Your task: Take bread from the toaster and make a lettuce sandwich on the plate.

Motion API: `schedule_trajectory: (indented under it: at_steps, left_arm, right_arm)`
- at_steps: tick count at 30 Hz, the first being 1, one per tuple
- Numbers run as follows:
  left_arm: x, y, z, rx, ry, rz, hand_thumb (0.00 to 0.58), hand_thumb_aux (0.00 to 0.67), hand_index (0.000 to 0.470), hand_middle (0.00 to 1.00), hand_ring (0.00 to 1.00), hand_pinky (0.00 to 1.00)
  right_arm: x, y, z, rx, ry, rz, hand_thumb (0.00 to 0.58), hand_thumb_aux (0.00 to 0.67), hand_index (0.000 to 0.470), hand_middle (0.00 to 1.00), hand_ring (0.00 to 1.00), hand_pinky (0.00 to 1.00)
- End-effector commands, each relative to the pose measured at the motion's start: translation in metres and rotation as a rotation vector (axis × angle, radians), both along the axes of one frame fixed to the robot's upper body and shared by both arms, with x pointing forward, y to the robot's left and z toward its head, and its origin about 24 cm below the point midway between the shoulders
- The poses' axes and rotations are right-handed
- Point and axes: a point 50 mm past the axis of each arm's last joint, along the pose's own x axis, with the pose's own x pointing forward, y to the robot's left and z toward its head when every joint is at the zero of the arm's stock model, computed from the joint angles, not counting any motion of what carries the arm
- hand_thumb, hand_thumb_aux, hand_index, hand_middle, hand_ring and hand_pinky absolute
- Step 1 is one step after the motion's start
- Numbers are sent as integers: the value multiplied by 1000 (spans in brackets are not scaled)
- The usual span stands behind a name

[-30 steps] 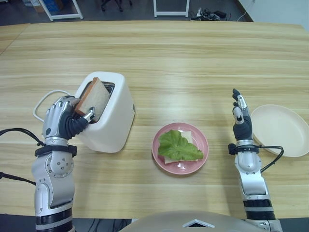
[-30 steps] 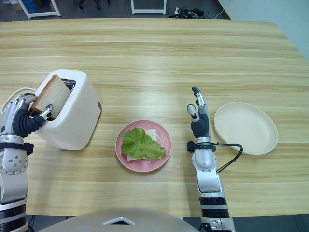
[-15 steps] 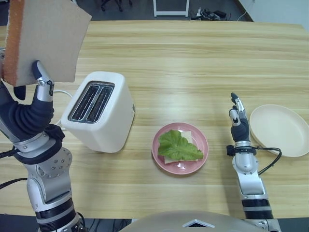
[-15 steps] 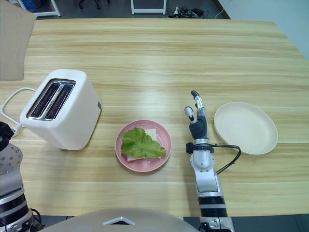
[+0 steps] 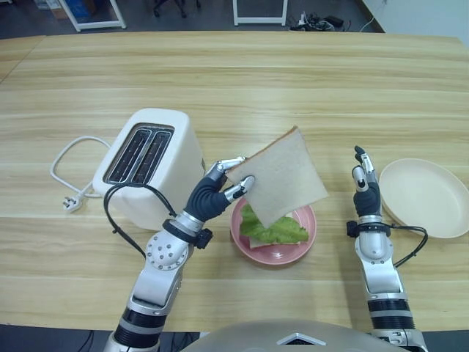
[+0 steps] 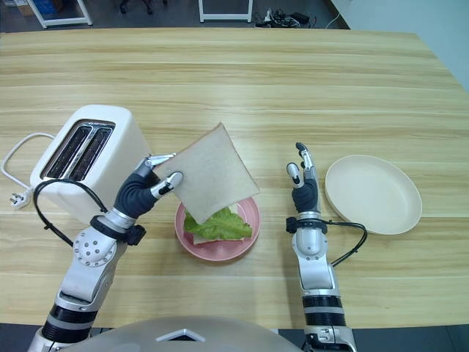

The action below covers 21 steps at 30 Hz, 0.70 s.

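The left hand (image 5: 220, 192) sits just left of the round pink plate (image 5: 294, 254) and pinches a square slice of pale bread with a brown crust (image 5: 282, 176) by its lower left corner. Thumb is on the face, fingers behind. The slice is tilted, its top corner pointing up and away, and it hangs over the plate's far half, covering part of the green lettuce leaf (image 5: 277, 232) lying there. Whether its lower edge touches the leaf I cannot tell.

Under the leaf a pale strip of another bread slice (image 5: 253, 243) peeps out on the plate's left side. The white two-slot toaster (image 5: 157, 176) stands to the left of the plate, beyond the left hand, its white cord and plug (image 5: 67, 176) trailing off further left on the light wooden table (image 5: 293, 88).

Right of the plate the right hand (image 5: 364, 188) stands upright, fingers straight and close together, holding nothing — and it is just beside a shallow cream dish (image 5: 429, 196) further right.
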Motion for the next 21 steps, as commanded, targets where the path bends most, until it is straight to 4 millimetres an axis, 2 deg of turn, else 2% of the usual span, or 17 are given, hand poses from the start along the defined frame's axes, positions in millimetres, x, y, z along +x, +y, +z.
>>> schedule_trajectory:
  at_steps: [1,6,17,21]
  left_arm:
    - [14,-4,-16,114,97,-68,580,670,470,1000,1000,1000]
    - [27,1,-25,198,158,-98,580,670,470,1000,1000,1000]
    - [50,17,-14,295,184,-146,580,670,470,1000,1000,1000]
    - [54,17,-21,300,229,-175,580,670,470,1000,1000,1000]
  right_arm:
    - [1,-1,-3,11,14,1,0,0,0,0,0,0]
    - [0,-2,-7,10,31,4,0,0,0,0,0,0]
    - [2,0,-13,1,57,17,0,0,0,0,0,0]
    - [3,1,-14,-2,62,20,0,0,0,0,0,0]
